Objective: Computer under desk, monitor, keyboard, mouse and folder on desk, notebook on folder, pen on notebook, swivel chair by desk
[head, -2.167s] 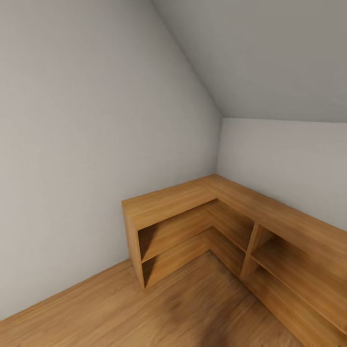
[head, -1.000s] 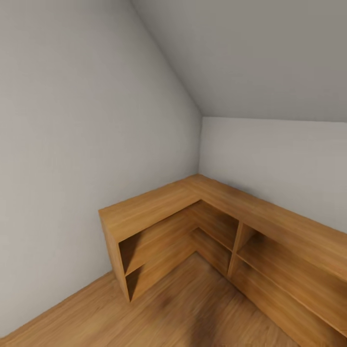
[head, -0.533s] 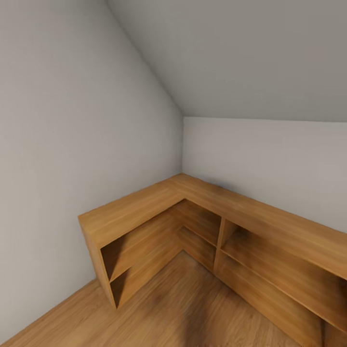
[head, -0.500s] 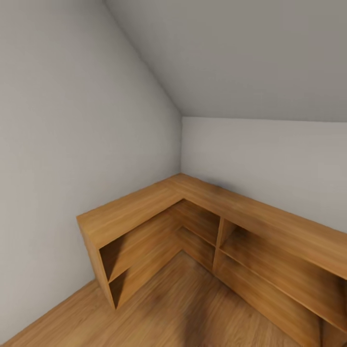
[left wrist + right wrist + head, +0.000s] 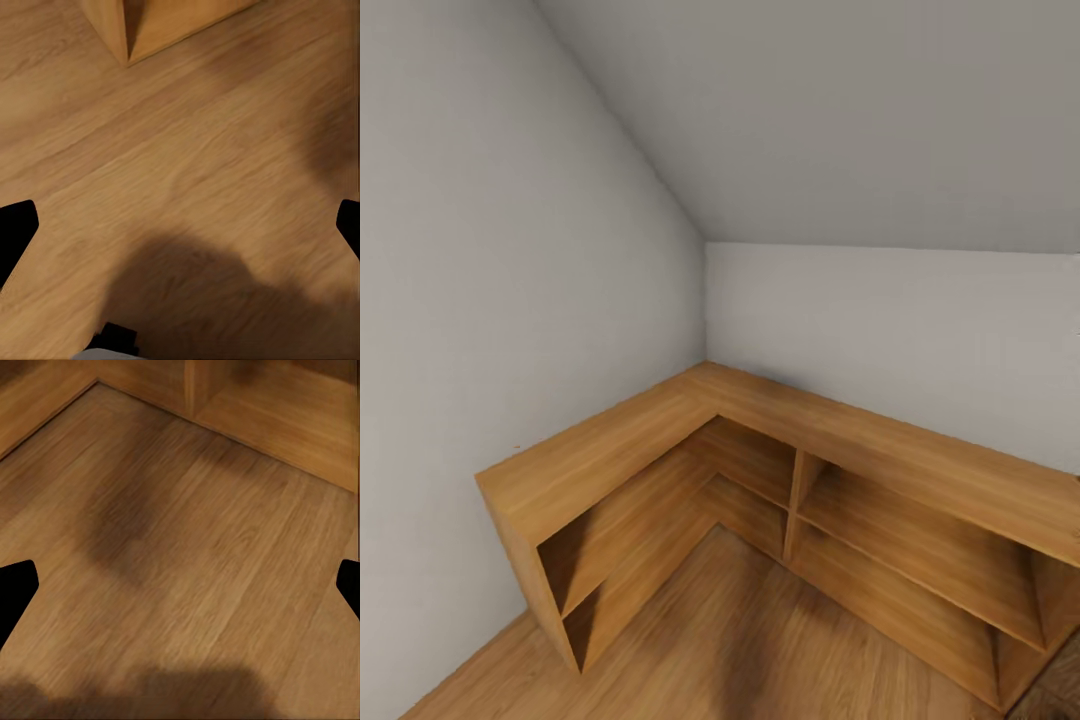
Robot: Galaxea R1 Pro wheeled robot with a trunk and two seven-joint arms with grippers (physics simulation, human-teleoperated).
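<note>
Head view: low L-shaped wooden shelving (image 5: pixel 660 430) in the far room corner, cubbies bare, grey walls (image 5: pixel 480 250) around. Left tool (image 5: pixel 180 229) and right tool (image 5: pixel 180 585) both spread wide, nothing held, over wood floor (image 5: pixel 225 547). No task items visible.

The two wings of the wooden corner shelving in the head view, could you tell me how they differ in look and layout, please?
The left wing ends in a free end panel near the viewer, while the right wing runs on to the picture's right edge. The left wing shows one shelf with no divider; the right wing has an upright divider splitting it into bays. Both are the same warm wood, low, open-fronted, stand on the wooden floor against grey walls and meet in the corner.
</note>
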